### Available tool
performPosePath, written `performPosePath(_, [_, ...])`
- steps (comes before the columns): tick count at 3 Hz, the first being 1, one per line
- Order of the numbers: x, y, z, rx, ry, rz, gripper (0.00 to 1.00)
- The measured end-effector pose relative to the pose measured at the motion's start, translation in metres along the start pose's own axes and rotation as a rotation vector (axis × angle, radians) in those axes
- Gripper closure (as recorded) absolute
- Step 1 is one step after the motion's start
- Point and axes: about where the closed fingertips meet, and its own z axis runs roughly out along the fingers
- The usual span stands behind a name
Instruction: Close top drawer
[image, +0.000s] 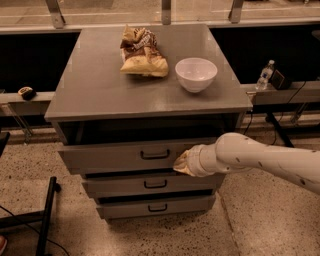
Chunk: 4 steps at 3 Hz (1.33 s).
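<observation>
The top drawer (115, 157) is a wide grey drawer with a small black bar handle (155, 155) at its centre. It stands slightly open, its front a little way out from the grey cabinet (100, 85). My gripper (182, 163) reaches in from the right on a white arm and presses against the drawer front just right of the handle.
A chip bag (141, 52) and a white bowl (196, 74) sit on the cabinet top. Two narrower drawers (150, 184) lie below. A water bottle (264, 75) stands on a ledge at right. A black stand leg (45, 215) crosses the floor at left.
</observation>
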Motion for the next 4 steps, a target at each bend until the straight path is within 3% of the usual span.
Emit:
performPosePath(2, [0.003, -0.023, 0.016, 0.035, 0.023, 0.008, 1.0])
performPosePath(3, [-0.003, -0.023, 0.016, 0.05, -0.032, 0.018, 1.0])
performPosePath(4, [-0.016, 0.004, 0.008, 0.023, -0.156, 0.034, 1.0])
